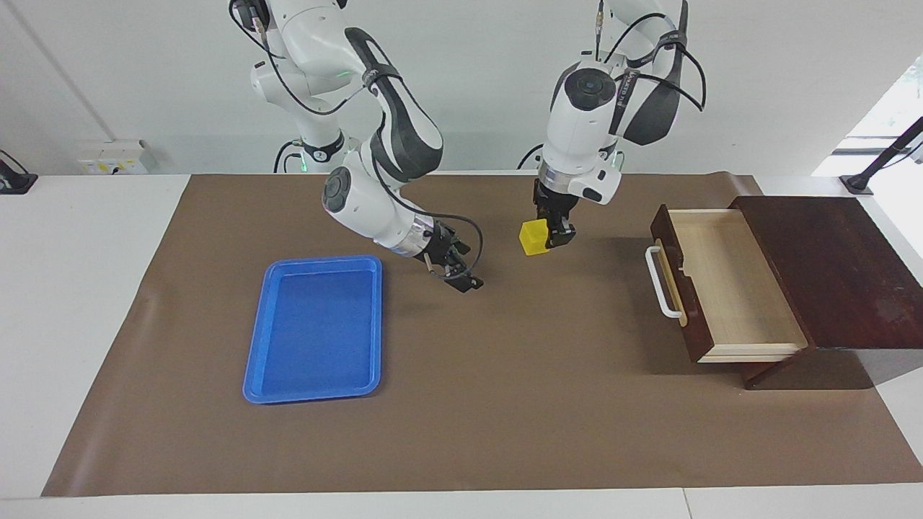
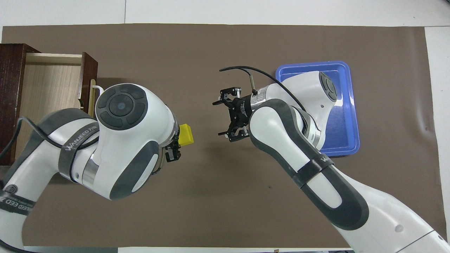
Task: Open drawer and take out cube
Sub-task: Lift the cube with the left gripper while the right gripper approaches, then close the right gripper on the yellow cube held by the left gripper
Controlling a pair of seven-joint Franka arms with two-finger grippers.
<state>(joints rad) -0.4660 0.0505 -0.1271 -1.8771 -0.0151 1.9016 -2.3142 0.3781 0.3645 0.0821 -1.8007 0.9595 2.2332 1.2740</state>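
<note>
Cube [image 1: 534,237], small and yellow, hangs clamped in the left gripper [image 1: 548,238] above the brown mat [image 1: 505,404], roughly midway between the drawer [image 1: 728,288] and the blue tray [image 1: 317,328]. It sits to one side of the fingers, held by part of its faces rather than squarely, so a jolt or a quick swing could twist it loose and drop it onto the mat. The drawer stands pulled out at the left arm's end of the table, its pale interior bare and its white handle [image 1: 660,281] facing the middle. The right gripper [image 1: 461,274] hovers low over the mat just beside the tray, jaws spread wide and holding nothing. The two grippers are near each other over the centre; if a handover is meant, a misjudged approach could knock the cube out of the grip before the other claw closes.
</note>
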